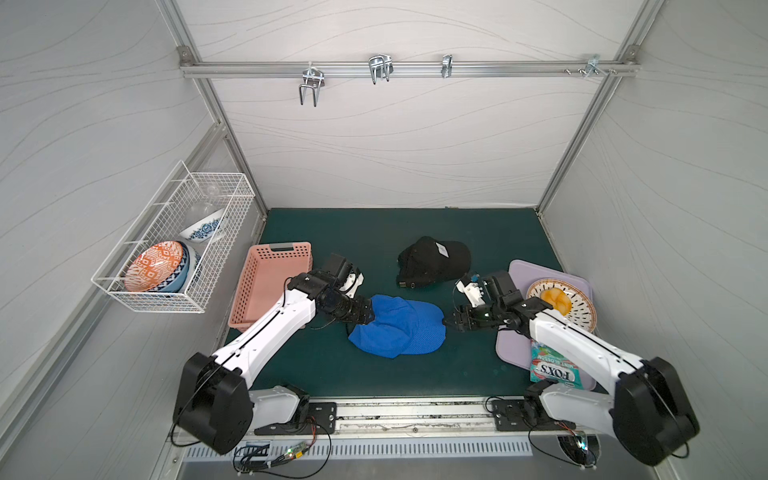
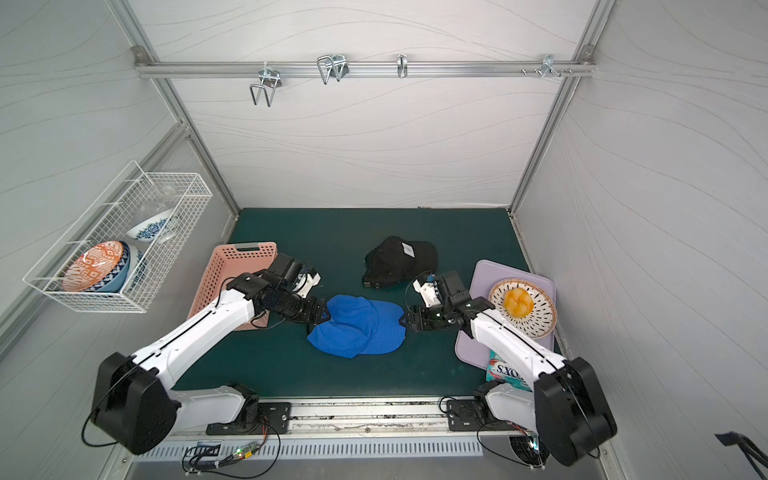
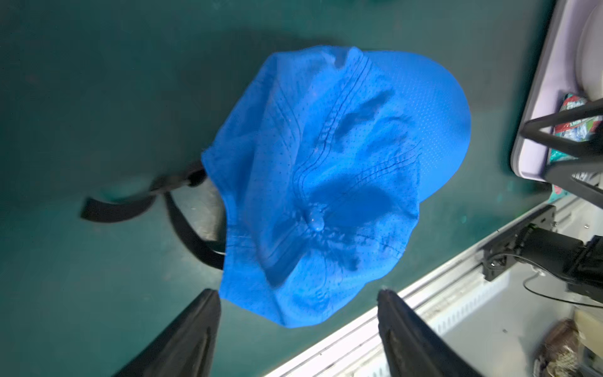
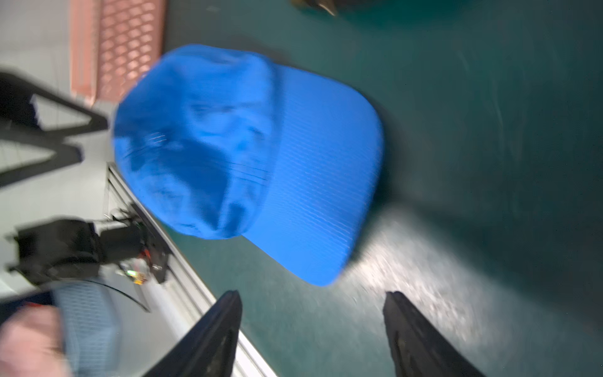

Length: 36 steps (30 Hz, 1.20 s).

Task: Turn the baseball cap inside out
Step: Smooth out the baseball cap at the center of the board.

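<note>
Cap: A blue perforated-fabric baseball cap (image 1: 395, 326) was laid flat on the dark green counter (image 1: 374, 374), about midway between left and right, and nearer than a black baseball cap (image 1: 432, 259).
Lie: The crumpled crown (image 1: 384, 313) was turned toward the left and the curved brim (image 1: 424, 338) toward the right and near side. A black adjusting strap (image 3: 114, 210) was trailed on the counter at the crown's left edge.
Face: A small button (image 3: 315, 222) and raised seams were shown on top. The outer face was outward.
Left jaws: They were spread wide and empty at the crown's left edge. No cloth was pinched.
Right jaws: They were spread just beside the brim's right edge with nothing between them. That wrist view was blurred.
Handling: The cap was judged light. The crown was judged limp, since dents and folds were seen across it. The brim was judged stiffer, as its curve was kept.
Hold: The brim was judged best pinned or pinched by the right jaws as an anchor. The crown's rim near the strap was judged best taken by the left jaws, so that the crown could be pushed through.
Risk: A shallow pinch on thin mesh was judged likely to slip. The loose strap was judged likely to snag.
</note>
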Each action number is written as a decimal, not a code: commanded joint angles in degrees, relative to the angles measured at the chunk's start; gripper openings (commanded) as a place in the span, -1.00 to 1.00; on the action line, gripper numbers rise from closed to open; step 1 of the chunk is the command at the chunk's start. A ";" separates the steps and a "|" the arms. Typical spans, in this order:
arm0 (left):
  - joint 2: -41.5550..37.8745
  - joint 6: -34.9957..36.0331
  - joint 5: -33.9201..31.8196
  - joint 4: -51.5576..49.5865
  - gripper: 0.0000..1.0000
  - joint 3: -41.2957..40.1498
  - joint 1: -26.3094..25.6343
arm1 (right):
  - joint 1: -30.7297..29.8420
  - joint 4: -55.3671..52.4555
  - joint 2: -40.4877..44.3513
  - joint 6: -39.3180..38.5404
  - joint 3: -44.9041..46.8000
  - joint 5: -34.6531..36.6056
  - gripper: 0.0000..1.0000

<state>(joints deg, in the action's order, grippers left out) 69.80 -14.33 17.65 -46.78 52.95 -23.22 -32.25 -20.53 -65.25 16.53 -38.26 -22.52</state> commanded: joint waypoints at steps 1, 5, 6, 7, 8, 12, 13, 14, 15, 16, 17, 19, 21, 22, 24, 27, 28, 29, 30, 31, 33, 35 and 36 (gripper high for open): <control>-2.81 -1.96 1.11 5.16 0.54 -3.54 2.26 | -7.24 4.39 -0.29 -6.70 -1.83 9.82 0.33; -3.82 -6.18 11.20 10.96 0.45 -8.57 8.34 | -13.78 6.34 -8.36 -14.55 -6.86 12.28 0.14; -4.12 -6.76 12.62 12.12 0.44 -9.53 9.04 | -15.11 6.38 -11.11 -16.17 -8.63 12.64 0.11; -4.14 -7.15 13.91 13.33 0.43 -10.13 9.62 | -16.21 6.38 -13.74 -17.81 -10.24 12.89 0.07; -4.17 -7.68 14.69 14.34 0.41 -10.62 10.01 | -17.14 6.52 -16.54 -19.57 -12.30 12.81 0.04; -3.85 -8.85 15.76 17.06 0.20 -12.89 10.78 | -19.83 8.24 -26.67 -26.67 -19.39 10.77 0.02; -3.86 -9.14 15.64 17.49 0.16 -13.48 10.99 | -20.09 8.36 -28.53 -27.67 -21.13 9.88 0.04; -3.75 -9.28 15.48 18.02 0.12 -13.90 11.11 | -20.30 8.21 -30.52 -28.87 -22.45 9.12 0.09; -3.65 -9.29 15.29 18.24 0.08 -14.27 11.13 | -20.59 7.87 -32.40 -29.93 -24.22 8.77 0.11; -3.52 -9.20 15.14 18.39 0.06 -14.50 11.21 | -20.84 7.42 -34.02 -31.37 -25.65 8.28 0.14; -3.38 -9.07 15.06 18.71 0.04 -14.61 11.20 | -20.98 6.97 -35.52 -32.70 -26.83 7.54 0.15; -2.95 -8.82 15.15 18.91 0.00 -14.72 11.24 | -21.10 5.65 -38.27 -34.57 -28.83 6.39 0.16; -2.46 -8.62 15.35 19.16 -0.05 -14.62 11.27 | -21.11 4.30 -40.20 -36.61 -30.50 6.04 0.14; -2.40 -8.61 15.45 19.38 -0.09 -14.63 11.23 | -21.16 3.71 -40.77 -37.41 -31.03 6.17 0.10; -2.08 -8.61 15.64 19.99 -0.15 -14.73 11.25 | -21.12 2.73 -41.85 -39.19 -31.90 6.49 -0.18; -1.79 -8.45 15.63 20.13 -0.22 -14.66 11.23 | -21.03 1.98 -42.38 -40.79 -32.87 7.13 -0.71; -1.90 -8.36 15.66 20.08 -0.23 -14.67 11.26 | -20.97 1.74 -42.21 -41.07 -33.19 7.19 -0.90; -1.96 -8.35 15.64 20.16 -0.23 -14.71 11.25 | -20.89 1.62 -42.07 -41.10 -33.42 7.16 -1.00; -2.08 -8.35 15.60 20.17 -0.24 -14.79 11.27 | -20.70 1.62 -41.71 -41.02 -33.53 6.99 -1.00; -2.33 -8.28 15.57 20.23 -0.24 -14.81 11.27 | -20.47 1.67 -41.31 -40.93 -33.59 6.30 -1.00; -2.79 -8.11 15.52 20.19 -0.27 -15.08 11.20 | -19.64 1.63 -40.10 -40.09 -33.56 4.46 -1.00; -3.16 -8.09 15.42 20.35 -0.29 -15.42 11.27 | -18.42 1.85 -38.00 -38.76 -32.86 2.50 -1.00; -3.21 -7.96 15.70 20.59 -0.30 -15.68 11.29 | -17.73 2.13 -37.10 -38.35 -32.28 1.52 -1.00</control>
<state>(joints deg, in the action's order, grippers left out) 67.53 -23.09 32.23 -28.29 38.00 -12.36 -51.70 -17.17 -106.28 -22.44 -70.91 -17.08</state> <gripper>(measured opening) 0.354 0.039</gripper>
